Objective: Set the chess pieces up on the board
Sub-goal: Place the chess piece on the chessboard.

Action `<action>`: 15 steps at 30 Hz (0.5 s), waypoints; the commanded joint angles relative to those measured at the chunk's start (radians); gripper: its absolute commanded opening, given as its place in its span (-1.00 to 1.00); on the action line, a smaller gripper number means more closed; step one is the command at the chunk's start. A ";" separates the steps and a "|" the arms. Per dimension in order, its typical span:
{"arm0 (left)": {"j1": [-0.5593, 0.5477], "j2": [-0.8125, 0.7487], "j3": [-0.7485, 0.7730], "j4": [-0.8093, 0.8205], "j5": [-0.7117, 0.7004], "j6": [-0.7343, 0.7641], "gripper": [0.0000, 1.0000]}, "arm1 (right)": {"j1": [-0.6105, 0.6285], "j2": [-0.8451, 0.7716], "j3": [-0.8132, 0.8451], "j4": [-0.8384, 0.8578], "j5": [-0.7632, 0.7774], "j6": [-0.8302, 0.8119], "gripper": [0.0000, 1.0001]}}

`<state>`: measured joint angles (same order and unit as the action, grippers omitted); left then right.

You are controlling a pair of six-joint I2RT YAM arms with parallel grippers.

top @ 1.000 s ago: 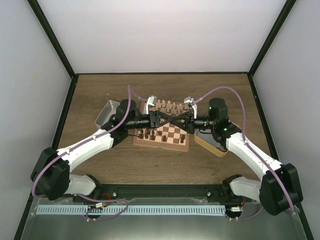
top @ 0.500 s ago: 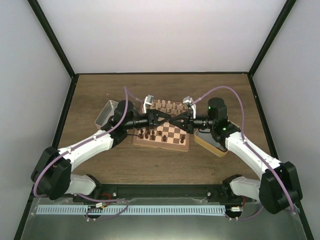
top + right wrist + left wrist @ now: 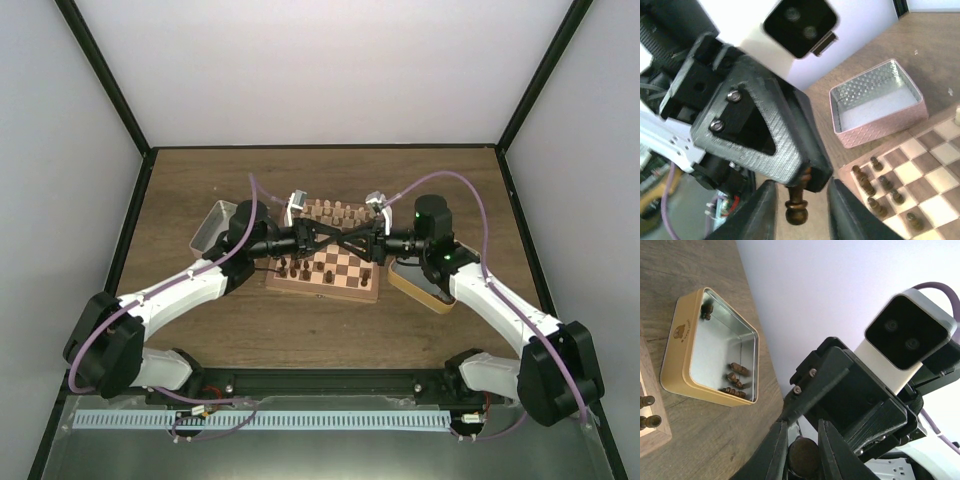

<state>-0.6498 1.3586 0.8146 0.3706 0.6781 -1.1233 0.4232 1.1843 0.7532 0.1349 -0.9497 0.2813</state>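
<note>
Dark chess piece (image 3: 796, 210) is in the air above the board (image 3: 322, 291), clamped in the left claw (image 3: 802, 452). Right claw (image 3: 801, 192) has its fingers apart on either side of it, not touching. More dark pieces sit in the gold tin (image 3: 684, 357) right of the board on the counter (image 3: 200, 190).

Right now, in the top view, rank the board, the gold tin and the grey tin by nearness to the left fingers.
1. Board, directly beneath the left fingers.
2. Gold tin, at the right.
3. Grey tin, far left.
</note>
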 commanded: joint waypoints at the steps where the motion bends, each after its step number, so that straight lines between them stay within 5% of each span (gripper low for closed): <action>1: -0.008 -0.002 0.004 0.001 0.010 0.012 -0.82 | 0.008 -0.018 0.041 0.039 0.049 0.077 -0.20; 4: -0.008 -0.018 0.003 0.017 -0.028 -0.007 -0.83 | 0.009 -0.049 -0.001 0.183 0.056 0.271 0.07; 8: -0.008 -0.023 -0.001 0.081 -0.054 -0.076 -0.82 | 0.030 -0.089 -0.117 0.455 0.111 0.568 0.11; 15: -0.008 -0.025 -0.019 0.197 -0.073 -0.186 -0.82 | 0.043 -0.151 -0.182 0.477 0.277 0.692 0.26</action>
<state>-0.6552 1.3560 0.8104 0.4713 0.6258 -1.2388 0.4576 1.0828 0.5877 0.5415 -0.7944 0.8547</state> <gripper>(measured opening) 0.151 0.607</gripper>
